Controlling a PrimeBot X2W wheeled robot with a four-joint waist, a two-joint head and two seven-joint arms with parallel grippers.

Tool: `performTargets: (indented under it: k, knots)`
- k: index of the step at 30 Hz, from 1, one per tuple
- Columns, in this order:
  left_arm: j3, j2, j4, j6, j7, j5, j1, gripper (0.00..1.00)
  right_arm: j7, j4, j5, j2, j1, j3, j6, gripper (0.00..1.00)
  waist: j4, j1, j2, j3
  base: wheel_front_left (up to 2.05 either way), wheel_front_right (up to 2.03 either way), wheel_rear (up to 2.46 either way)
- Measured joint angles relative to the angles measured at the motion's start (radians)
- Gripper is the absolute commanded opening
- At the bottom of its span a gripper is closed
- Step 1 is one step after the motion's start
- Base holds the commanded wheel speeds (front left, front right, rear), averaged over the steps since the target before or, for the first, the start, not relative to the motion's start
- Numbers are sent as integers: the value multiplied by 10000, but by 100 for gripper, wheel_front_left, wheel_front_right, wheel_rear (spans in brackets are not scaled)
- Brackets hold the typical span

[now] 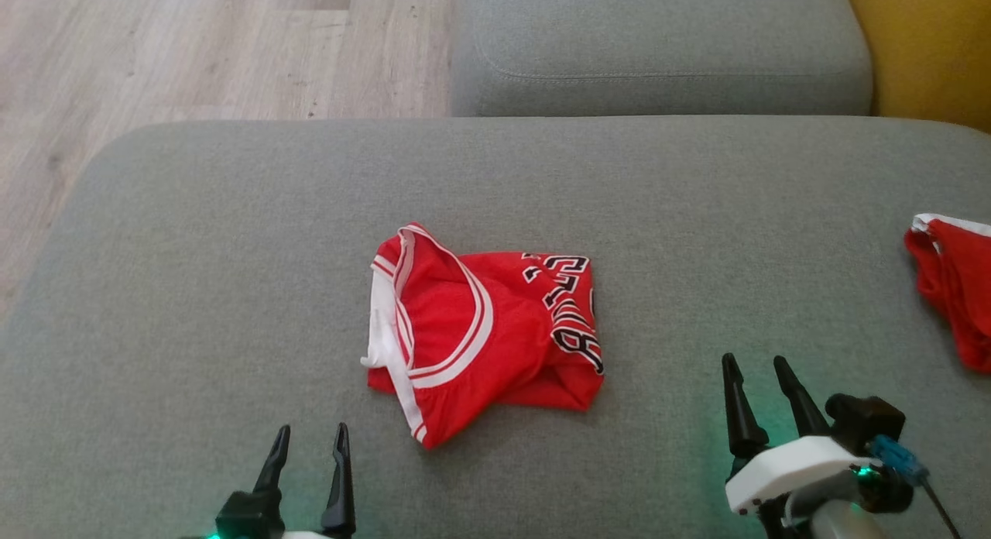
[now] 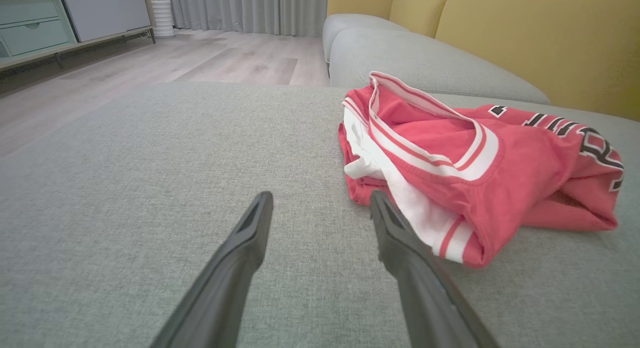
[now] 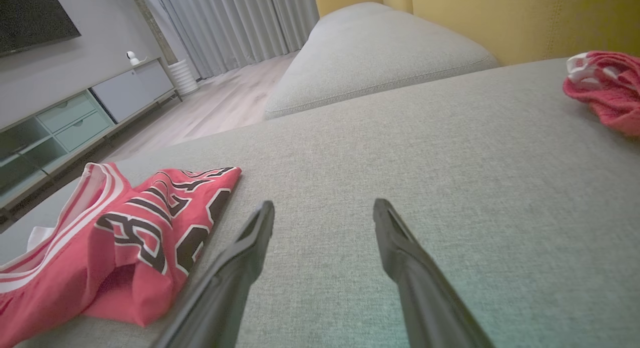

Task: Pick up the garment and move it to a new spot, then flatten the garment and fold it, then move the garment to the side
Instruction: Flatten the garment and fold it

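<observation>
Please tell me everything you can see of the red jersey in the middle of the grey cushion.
The jersey is red, of thin-looking cloth, with white-and-red striped bands at its openings and black characters outlined in white. It lies crumpled in a loose heap, not flat, on the grey cushion. Only the cushion touches it; the left gripper and the right gripper, both open, are apart from it.

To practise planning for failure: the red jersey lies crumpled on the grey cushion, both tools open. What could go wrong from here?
1. The jersey is bunched in layers; the left tool or right tool may pinch only one layer, so it lifts twisted.
2. A second red garment lies on the cushion, far right; setting the jersey there could mix them.
</observation>
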Motion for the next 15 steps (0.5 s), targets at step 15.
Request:
performTargets:
  k: [15]
  knots:
    - [-506, 10, 102, -100, 0, -105, -35, 100, 2, -25, 113, -13, -1313, 6264, 0, 100, 904, 1, 0, 258, 0, 0, 0]
